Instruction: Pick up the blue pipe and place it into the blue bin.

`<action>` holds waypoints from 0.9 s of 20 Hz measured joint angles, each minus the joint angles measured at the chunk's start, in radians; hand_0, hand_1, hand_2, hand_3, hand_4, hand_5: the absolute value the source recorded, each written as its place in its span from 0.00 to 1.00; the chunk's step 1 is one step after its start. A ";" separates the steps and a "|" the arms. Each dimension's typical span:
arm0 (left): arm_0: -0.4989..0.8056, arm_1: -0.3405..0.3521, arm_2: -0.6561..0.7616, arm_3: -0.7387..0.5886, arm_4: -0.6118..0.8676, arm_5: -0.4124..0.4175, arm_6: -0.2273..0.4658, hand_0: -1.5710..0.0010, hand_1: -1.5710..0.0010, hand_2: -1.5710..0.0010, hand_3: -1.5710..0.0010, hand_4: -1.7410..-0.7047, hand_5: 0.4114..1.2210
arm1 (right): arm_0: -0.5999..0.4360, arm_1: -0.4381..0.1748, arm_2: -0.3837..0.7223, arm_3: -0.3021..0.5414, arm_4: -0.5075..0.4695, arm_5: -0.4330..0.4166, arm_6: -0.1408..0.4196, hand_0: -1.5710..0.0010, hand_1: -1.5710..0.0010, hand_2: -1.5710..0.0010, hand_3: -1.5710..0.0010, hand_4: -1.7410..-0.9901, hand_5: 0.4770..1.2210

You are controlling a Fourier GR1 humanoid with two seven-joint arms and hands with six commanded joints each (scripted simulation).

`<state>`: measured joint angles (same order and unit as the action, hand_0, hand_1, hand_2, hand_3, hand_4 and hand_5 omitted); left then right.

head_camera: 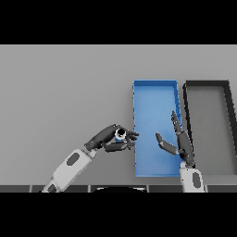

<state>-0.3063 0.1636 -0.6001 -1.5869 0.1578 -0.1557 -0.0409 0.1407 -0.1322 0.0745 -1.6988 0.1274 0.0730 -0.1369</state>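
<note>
My left hand [107, 139] reaches in from the lower left, its fingers and thumb curled round a small blue pipe [120, 134] whose open end faces up. Hand and pipe sit just left of the blue bin [155, 83], near its left wall. The bin is a long blue tray running away from me. My right hand [180, 141] is over the bin's near right part, fingers straight and thumb spread, holding nothing.
A dark grey bin [207, 84] stands directly right of the blue one, the two walls almost touching. The grey table [60, 88] stretches wide to the left and far side.
</note>
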 measured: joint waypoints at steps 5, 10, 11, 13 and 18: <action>-0.020 -0.008 0.013 0.035 -0.003 -0.006 0.000 0.00 0.00 0.00 0.08 0.01 1.00 | -0.011 -0.018 -0.013 -0.056 -0.123 0.088 -0.013 1.00 1.00 1.00 1.00 0.72 0.16; -0.014 0.005 0.009 0.024 -0.006 -0.015 0.003 0.00 0.00 0.00 0.08 0.01 1.00 | -0.080 -0.153 0.004 -0.206 -0.321 0.269 0.139 1.00 1.00 1.00 1.00 0.64 0.06; -0.007 -0.008 -0.005 0.021 -0.016 -0.006 0.015 0.00 0.00 0.00 0.08 0.01 1.00 | -0.108 -0.166 0.025 -0.229 -0.332 0.289 0.171 1.00 1.00 1.00 1.00 0.62 0.06; -0.002 -0.002 0.002 0.014 -0.003 -0.012 0.013 0.00 0.00 0.00 0.08 0.01 1.00 | -0.153 -0.211 0.046 -0.281 -0.368 0.322 0.222 1.00 1.00 1.00 1.00 0.59 0.06; -0.017 0.001 0.002 0.029 -0.025 -0.013 0.019 0.00 0.00 0.00 0.09 0.01 1.00 | -0.302 -0.238 0.128 -0.338 -0.445 0.369 0.358 1.00 1.00 1.00 1.00 0.59 0.07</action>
<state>-0.3235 0.1650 -0.5978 -1.5582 0.1333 -0.1690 -0.0219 -0.1613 -0.3699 0.2025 -2.0371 -0.3181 0.4419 0.2208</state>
